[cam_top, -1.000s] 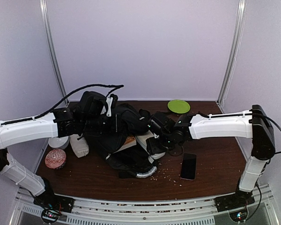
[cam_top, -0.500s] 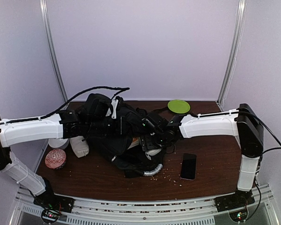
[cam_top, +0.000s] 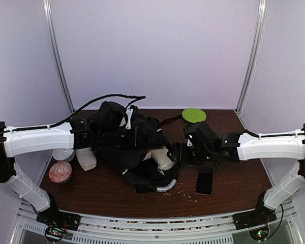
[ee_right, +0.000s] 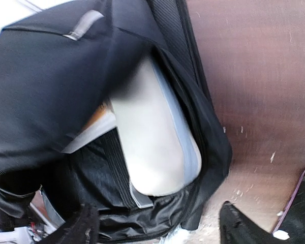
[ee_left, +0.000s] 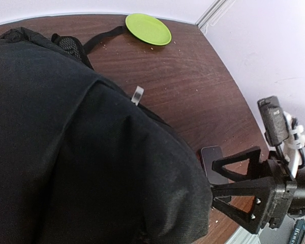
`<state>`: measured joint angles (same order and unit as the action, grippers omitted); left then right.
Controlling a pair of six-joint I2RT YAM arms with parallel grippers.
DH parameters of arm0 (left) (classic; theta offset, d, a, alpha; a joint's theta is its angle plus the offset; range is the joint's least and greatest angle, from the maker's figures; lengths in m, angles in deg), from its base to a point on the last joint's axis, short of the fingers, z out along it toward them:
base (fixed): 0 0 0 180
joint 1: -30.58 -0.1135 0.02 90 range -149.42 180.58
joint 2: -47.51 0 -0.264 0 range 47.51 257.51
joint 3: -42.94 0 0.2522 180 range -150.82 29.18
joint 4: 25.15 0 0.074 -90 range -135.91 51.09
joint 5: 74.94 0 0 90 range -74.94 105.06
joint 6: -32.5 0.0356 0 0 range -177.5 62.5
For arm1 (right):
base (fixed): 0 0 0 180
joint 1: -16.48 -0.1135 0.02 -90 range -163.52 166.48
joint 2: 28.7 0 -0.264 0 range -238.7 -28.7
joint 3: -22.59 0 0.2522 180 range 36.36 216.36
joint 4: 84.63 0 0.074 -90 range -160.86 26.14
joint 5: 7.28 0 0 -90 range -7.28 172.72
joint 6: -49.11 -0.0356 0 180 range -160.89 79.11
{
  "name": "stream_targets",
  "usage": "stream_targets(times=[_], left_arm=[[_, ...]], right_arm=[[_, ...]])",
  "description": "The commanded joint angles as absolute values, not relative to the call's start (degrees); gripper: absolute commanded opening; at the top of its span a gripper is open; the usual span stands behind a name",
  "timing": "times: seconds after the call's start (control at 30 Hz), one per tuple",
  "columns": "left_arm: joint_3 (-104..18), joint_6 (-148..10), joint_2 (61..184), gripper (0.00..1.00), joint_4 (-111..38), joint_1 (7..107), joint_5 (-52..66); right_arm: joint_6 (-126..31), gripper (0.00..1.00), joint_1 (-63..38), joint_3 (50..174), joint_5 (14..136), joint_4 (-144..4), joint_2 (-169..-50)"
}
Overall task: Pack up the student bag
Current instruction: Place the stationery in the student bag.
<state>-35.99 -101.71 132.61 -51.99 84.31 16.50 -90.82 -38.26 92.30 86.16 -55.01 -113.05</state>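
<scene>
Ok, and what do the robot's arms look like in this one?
The left arm and right arm are each long white shells with black joints and black wrist ends. A thick black cable arcs up from the left arm. The right gripper has black fingers.

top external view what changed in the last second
The right gripper pulled back rightward out of the student bag and is open; a beige pouch lies in the bag's opening. The left gripper, at the bag's top, edged right. Phone and green plate stayed put.
</scene>
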Motion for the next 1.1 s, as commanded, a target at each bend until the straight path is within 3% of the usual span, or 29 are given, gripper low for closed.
stream_targets(times=[0.0, 0.13, 0.4, 0.5, 0.77, 1.07], left_arm=[[-38.5, -102.23, 132.57, 0.0, -43.75, 85.07, 14.19], [-38.5, -102.59, 132.43, 0.0, -43.83, 85.07, 14.0], [-38.06, -102.68, 131.55, 0.0, -43.96, 85.07, 13.28], [-38.14, -102.49, 131.13, 0.0, -44.2, 85.07, 13.18], [-38.23, -102.14, 131.41, 0.0, -44.29, 85.11, 12.33], [-38.97, -101.51, 131.77, 0.0, -44.21, 86.85, 10.99]], right_arm=[[-106.13, 0.75, -37.94, 82.49, 82.32, -71.4, -111.02], [-110.04, 0.6, -37.88, 81.04, 81.72, -77.39, -113.17], [-114.03, 0.45, -37.32, 82.1, 78.56, -82.9, -120.29], [-115.84, 0.45, -37.19, 81.77, 78.12, -83.38, -121.27], [-116.46, 0.56, -37.18, 80.41, 79.82, -81.47, -119.97], [-113.81, 0.39, -34.21, 83.76, 79.29, -85.86, -125.38]])
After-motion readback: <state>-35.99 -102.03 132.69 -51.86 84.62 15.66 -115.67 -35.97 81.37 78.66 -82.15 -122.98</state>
